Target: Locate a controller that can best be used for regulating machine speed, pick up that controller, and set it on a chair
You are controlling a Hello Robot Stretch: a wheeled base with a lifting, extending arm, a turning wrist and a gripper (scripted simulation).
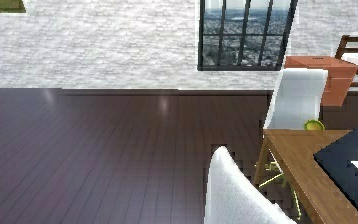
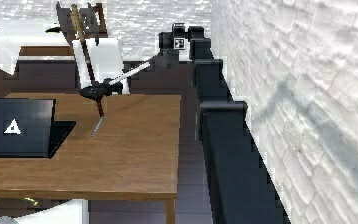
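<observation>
Two views are logged.

Forward view, left to right: a green-framed picture point(image 1: 2, 5) is cut off by the top left corner, on a white brick wall point(image 1: 97, 45). Dark plank floor point(image 1: 97, 140) is seen below it. A black-framed window point(image 1: 245, 35) is set in the wall right of the middle. A white chair point(image 1: 297, 98) is placed at the far end of a wooden table point(image 1: 302, 165), and a second white chair point(image 1: 242, 195) is seen at the bottom edge, beside the table. A small yellow-green object point(image 1: 314, 125) is noted at the table's far edge. An orange dresser point(image 1: 322, 72) is set against the wall behind it. A black laptop point(image 1: 352, 165) lies on the table at the right edge.

Arm side view, left to right: the laptop point(image 2: 22, 125) is seen on the table point(image 2: 127, 150). A white-backed chair point(image 2: 97, 60) is drawn up at the table's far edge. A long thin brown object point(image 2: 97, 91) is noted at that edge, in front of the chair; whether it is the controller cannot be told. The gripper point(image 2: 120, 81) reaches down-left to this object. Contact cannot be judged, nor the state of the jaws, nor whether anything is held. The arm point(image 2: 227, 150) rises beside the brick wall at the right.
</observation>
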